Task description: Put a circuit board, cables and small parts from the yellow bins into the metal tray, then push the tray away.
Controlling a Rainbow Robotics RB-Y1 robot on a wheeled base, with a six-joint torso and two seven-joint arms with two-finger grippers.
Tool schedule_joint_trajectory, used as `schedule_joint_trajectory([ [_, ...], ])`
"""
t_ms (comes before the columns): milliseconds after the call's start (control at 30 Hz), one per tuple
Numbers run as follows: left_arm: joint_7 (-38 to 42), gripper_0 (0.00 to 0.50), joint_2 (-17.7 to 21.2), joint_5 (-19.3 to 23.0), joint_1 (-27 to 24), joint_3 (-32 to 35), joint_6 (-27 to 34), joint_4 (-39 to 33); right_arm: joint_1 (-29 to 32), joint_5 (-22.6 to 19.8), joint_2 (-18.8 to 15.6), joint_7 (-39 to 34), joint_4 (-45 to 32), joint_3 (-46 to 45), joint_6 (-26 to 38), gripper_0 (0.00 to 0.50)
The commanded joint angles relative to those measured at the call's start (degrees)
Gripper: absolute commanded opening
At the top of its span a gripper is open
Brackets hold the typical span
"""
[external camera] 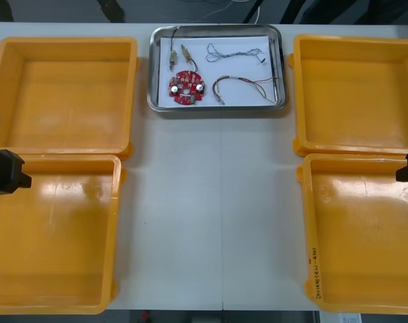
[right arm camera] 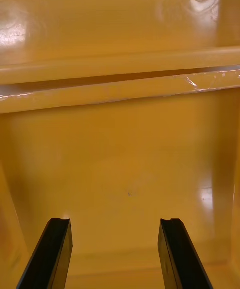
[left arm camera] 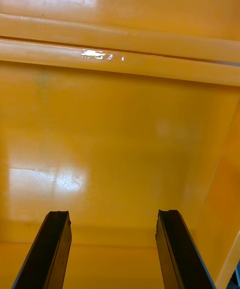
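In tray [external camera: 217, 109]: board [external camera: 185, 87], cables [external camera: 234, 50], small parts [external camera: 171, 59]. Over bins [external camera: 62, 94] flanking tray: left gripper [left arm camera: 112, 214], right gripper [right arm camera: 115, 220], fingers spread, empty.

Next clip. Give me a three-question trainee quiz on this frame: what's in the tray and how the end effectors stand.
1. True or false: the red circuit board lies inside the metal tray.
2. The left end effector is: A) open, B) shut on the circuit board, C) shut on nothing.
3. Fill in: the right end effector hangs over a yellow ___.
Key: 1 true; 2 A; 3 bin.
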Motion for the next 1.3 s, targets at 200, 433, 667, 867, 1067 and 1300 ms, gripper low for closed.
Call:
schedule_joint_trajectory([
  [200,-4.3,0.500,2.5,-0.1,0.9,1.7,-0.5,-1.6,0.8,-0.8,-2.3,2.0,-0.4,0.6,0.2,0.500],
  [433,-4.3,0.500,2.5,-0.1,0.9,1.7,-0.5,-1.6,0.8,-0.8,-2.3,2.0,-0.4,0.6,0.2,0.500],
  [667,-4.3,0.500,2.5,-0.1,0.9,1.7,-0.5,-1.6,0.8,-0.8,-2.3,2.0,-0.4,0.6,0.2,0.500],
  [867,-4.3,0.500,2.5,-0.1,0.9,1.7,-0.5,-1.6,0.8,-0.8,-2.3,2.0,-0.4,0.6,0.2,0.500],
  [1067,-4.3,0.500,2.5,-0.1,0.9,1.7,-0.5,-1.6,0.8,-0.8,-2.3,2.0,-0.4,0.6,0.2,0.500],
  [1300,-4.3,0.500,2.5,-0.1,0.9,1.7,-0.5,-1.6,0.8,-0.8,-2.3,2.0,-0.4,0.6,0.2,0.500],
])
